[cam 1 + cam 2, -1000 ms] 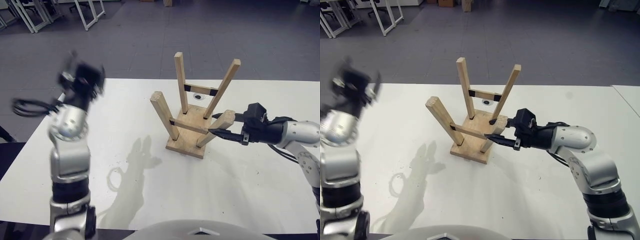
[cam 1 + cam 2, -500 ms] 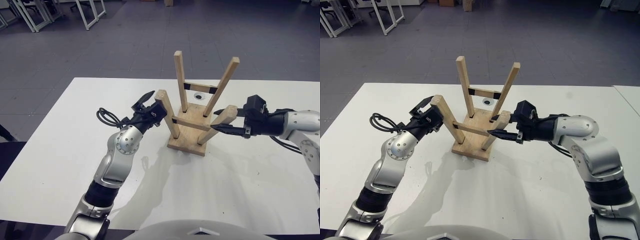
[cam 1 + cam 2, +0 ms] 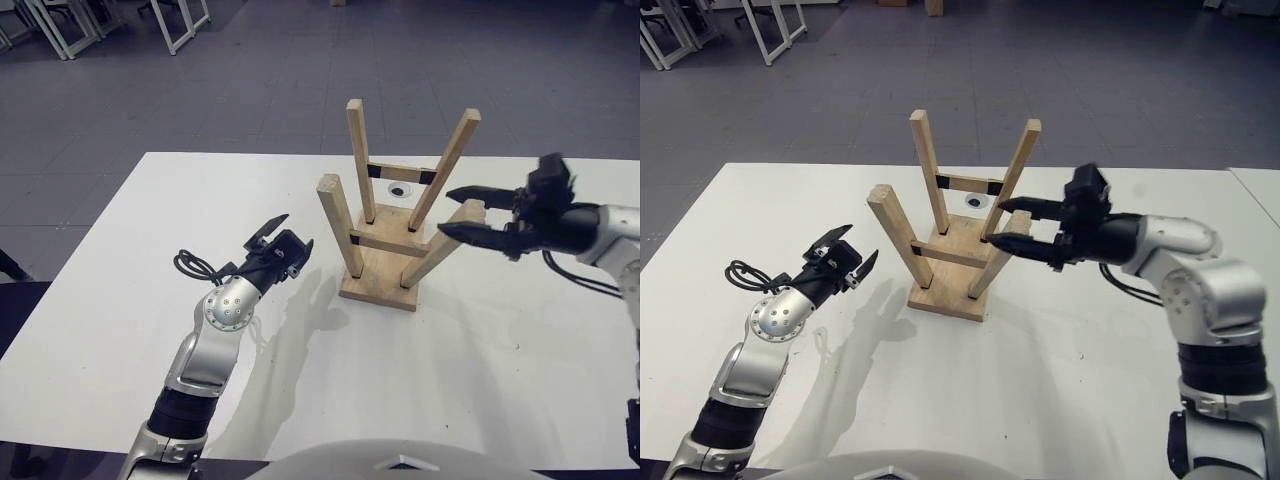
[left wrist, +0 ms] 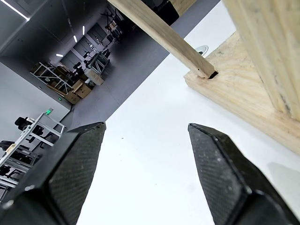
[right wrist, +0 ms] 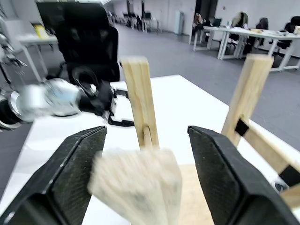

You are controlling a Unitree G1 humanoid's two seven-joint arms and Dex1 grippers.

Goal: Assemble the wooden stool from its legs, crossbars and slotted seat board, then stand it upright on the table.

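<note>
The wooden stool stands upside down mid-table, its seat board (image 3: 384, 277) flat on the white top and its legs pointing up, joined by crossbars (image 3: 388, 243). My right gripper (image 3: 446, 210) is open, one finger above and one below the top end of the near right leg (image 3: 468, 211); that leg end (image 5: 140, 180) fills the gap between the fingers (image 5: 75, 164). My left gripper (image 3: 276, 230) is open and holds nothing, low over the table, to the left of the near left leg (image 3: 338, 222) and apart from it. The left wrist view looks between its fingers (image 4: 65, 173) at the bare white table.
A round hole (image 3: 398, 189) sits in the table behind the stool. A small dark mark (image 3: 974, 379) lies on the table in front of the stool. The table's far edge (image 3: 250, 155) drops to grey floor; bare white surface lies at front and left.
My left arm swung down from high on the left to the near left leg, then drew back left and lower. My right gripper opened wider around the near right leg's end.
</note>
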